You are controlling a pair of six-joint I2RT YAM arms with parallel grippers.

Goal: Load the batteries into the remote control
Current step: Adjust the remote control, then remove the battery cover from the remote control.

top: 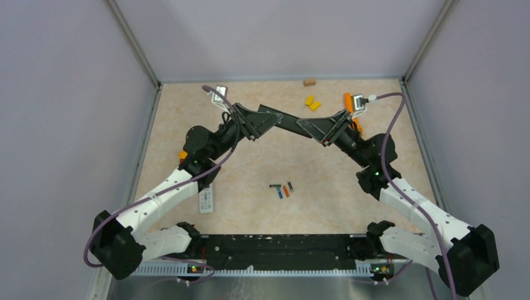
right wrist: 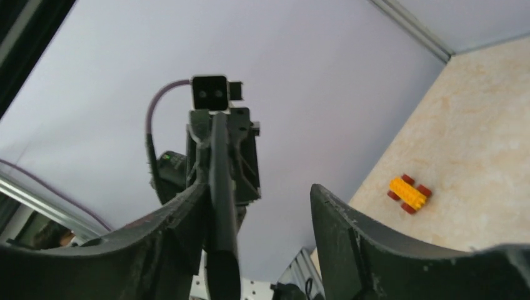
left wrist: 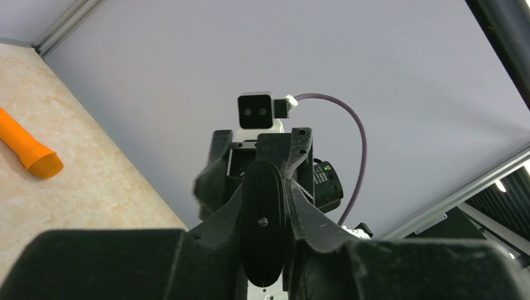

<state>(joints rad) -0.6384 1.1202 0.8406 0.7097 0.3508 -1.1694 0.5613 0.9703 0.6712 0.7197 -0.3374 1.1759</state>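
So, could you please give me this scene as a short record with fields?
left gripper: raised over mid-table, shut on a dark flat piece
right gripper: raised, facing the left one, open; the dark piece lies along one finger
batteries: four, clustered loose on the table, none gripped
white remote: flat on the table, beside the left arm
other items: yellow blocks, brown block, orange cylinder, all near the far edge
task state: no battery loaded yet
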